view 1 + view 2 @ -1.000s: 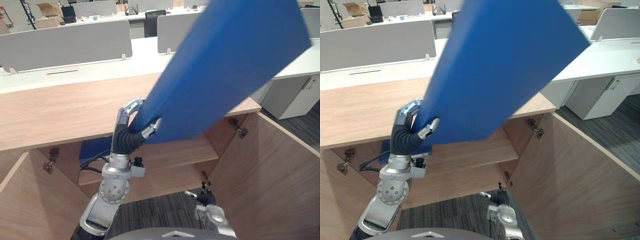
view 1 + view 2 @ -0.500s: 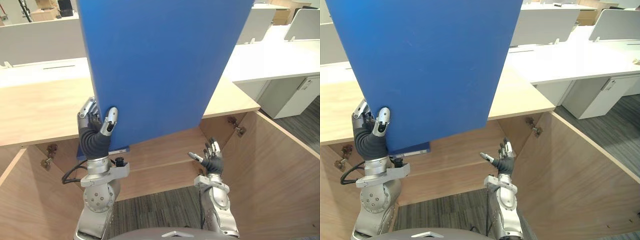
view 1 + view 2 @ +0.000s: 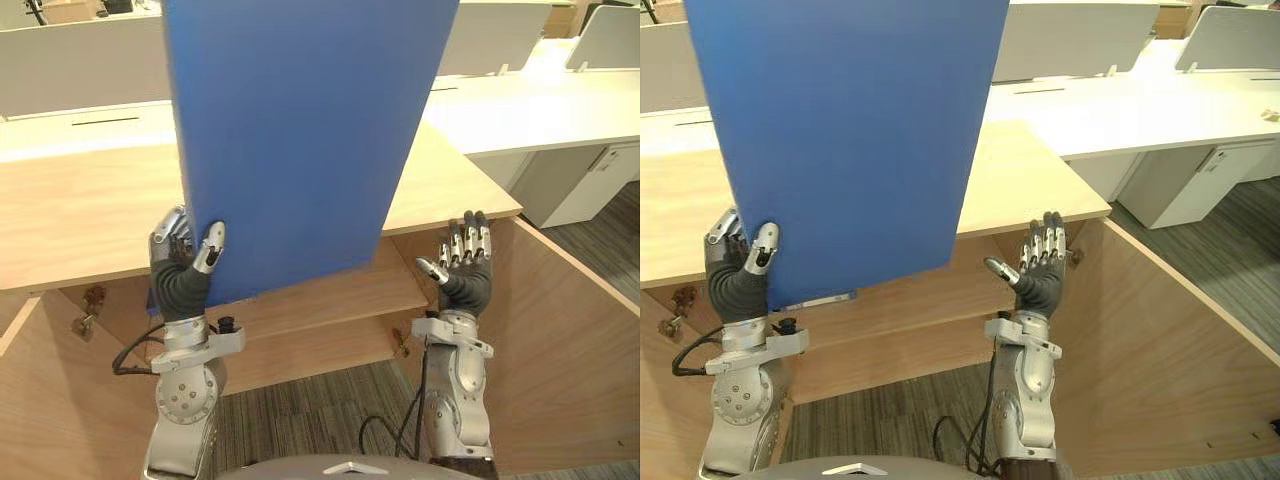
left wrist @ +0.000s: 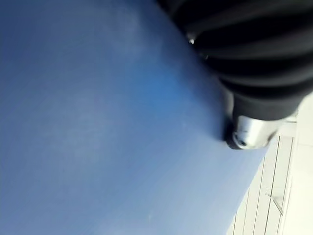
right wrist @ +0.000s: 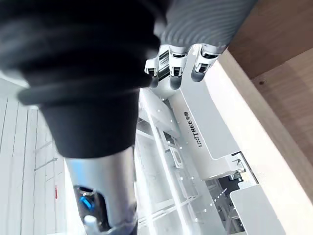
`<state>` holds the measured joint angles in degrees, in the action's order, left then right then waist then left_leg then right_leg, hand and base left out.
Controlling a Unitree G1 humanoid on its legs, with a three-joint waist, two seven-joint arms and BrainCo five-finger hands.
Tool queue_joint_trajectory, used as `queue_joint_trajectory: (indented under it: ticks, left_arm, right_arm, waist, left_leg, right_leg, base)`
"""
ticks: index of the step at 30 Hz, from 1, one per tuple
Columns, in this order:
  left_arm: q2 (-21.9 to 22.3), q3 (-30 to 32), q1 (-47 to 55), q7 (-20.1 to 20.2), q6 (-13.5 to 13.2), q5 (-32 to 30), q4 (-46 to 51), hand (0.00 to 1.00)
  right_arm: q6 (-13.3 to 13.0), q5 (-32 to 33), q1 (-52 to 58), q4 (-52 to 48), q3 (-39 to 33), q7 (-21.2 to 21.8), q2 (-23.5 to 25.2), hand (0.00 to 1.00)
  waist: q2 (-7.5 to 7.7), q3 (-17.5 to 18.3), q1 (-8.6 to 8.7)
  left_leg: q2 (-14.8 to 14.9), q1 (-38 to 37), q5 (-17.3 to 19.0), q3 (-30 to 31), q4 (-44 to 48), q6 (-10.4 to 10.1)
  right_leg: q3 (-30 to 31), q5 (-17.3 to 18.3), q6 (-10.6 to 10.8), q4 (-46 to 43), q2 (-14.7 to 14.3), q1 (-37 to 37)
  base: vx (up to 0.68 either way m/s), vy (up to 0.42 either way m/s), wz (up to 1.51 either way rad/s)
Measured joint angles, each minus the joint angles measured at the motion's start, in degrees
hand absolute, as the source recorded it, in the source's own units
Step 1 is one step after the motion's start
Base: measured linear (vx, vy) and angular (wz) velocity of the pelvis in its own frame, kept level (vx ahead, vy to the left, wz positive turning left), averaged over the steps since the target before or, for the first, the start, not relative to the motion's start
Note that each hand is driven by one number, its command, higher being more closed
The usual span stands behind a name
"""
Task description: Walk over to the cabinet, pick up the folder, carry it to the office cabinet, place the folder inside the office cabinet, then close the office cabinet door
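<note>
The folder (image 3: 300, 130) now stands nearly upright in front of the open office cabinet (image 3: 70, 220). A second ago it leaned steeply to the right. The left hand (image 3: 180, 272) grips it by the lower left corner, thumb pressed on the near face and fingers curled behind, as it did before. In the left wrist view the thumb tip lies flat against the blue cover. The right hand (image 3: 462, 268) has risen from low near the floor. It is now level with the cabinet's top edge, to the right of the folder and apart from it, fingers straight and spread, palm towards the folder, holding nothing. The shelf (image 3: 340, 292) shows below the folder's lower edge, and the right door (image 3: 575, 350) stands open. White tables (image 3: 530, 110) lie beyond.
</note>
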<state>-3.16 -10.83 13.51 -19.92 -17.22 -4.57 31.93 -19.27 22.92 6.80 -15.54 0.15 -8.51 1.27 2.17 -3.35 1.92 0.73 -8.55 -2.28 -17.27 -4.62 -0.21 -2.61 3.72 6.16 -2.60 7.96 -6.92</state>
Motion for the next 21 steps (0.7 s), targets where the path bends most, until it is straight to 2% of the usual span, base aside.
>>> queue_joint_trajectory:
  ticks: [11, 15, 21]
  left_arm:
    - [-0.61, -1.83, 0.04, 5.78, 0.14, 2.15, -3.71, 1.0]
    - [-1.52, -3.82, 0.03, 7.69, 0.22, 2.19, -3.73, 1.0]
    - [-2.57, -5.07, 0.03, 8.29, 0.24, 2.19, -3.93, 1.0]
  right_arm:
    - [-0.12, 6.68, -5.85, -0.01, 1.23, 4.62, -5.23, 0.0]
    - [0.82, 8.41, -7.87, 0.82, 2.54, 6.49, -6.57, 0.0]
    - [1.05, 8.94, -7.96, 2.56, 4.36, 8.36, -6.69, 0.0]
  waist:
    - [0.01, 0.01, -0.68]
    - [0.01, 0.01, -0.96]
    - [0.01, 0.02, -1.09]
  left_leg:
    - [-0.11, 1.45, -0.29, 1.59, 0.01, 0.35]
    - [-0.16, 1.46, -0.29, 1.65, 0.0, 0.35]
    - [-0.16, 1.45, -0.62, 1.72, -0.35, 0.42]
  right_leg:
    - [-1.55, -0.13, 0.02, 0.24, 0.07, 0.27]
    - [-1.56, -0.13, 0.01, 0.19, 0.1, 0.24]
    - [-1.65, -0.1, -0.03, -0.1, 0.12, 0.33]
  base:
    - [0.0, -0.001, 0.07]
    - [0.0, 0.0, 0.0]
    - [-0.01, -0.001, 0.0]
